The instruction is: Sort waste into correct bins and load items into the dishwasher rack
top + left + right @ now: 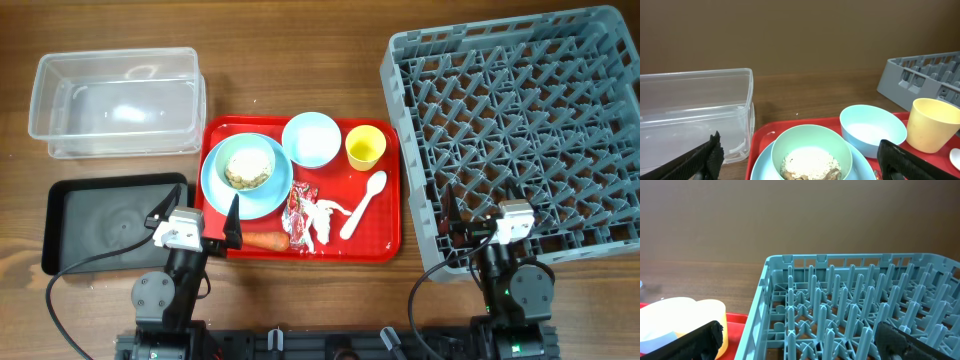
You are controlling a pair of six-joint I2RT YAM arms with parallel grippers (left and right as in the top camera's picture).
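**Both grippers spread wide, nothing held**

The left gripper point(197, 215) is seen with its jaws set wide apart and nothing gripped. It is poised where the black tray point(100, 225) meets the red tray point(378, 238). The right gripper point(485, 208) is likewise opened wide and unladen, over the near left corner of the rack point(520, 110).

All the waste is found on the red tray. The scraps point(247, 170) are contained in the mint bowl point(262, 150), which is seated on the plate point(215, 182) at the tray's left. The carrot point(265, 241) is laid just beside the plate, at the tray's near edge. The wrapper point(298, 212) and the napkin point(322, 222) are found touching at the near middle, and the spoon point(362, 205) is laid aslant just right of the napkin. The blue bowl point(312, 138) and the cup point(365, 148) are stood side by side along the far edge.

The tub point(115, 58) is placed beyond the black tray, left of the red tray. The rack is set just right of the red tray.
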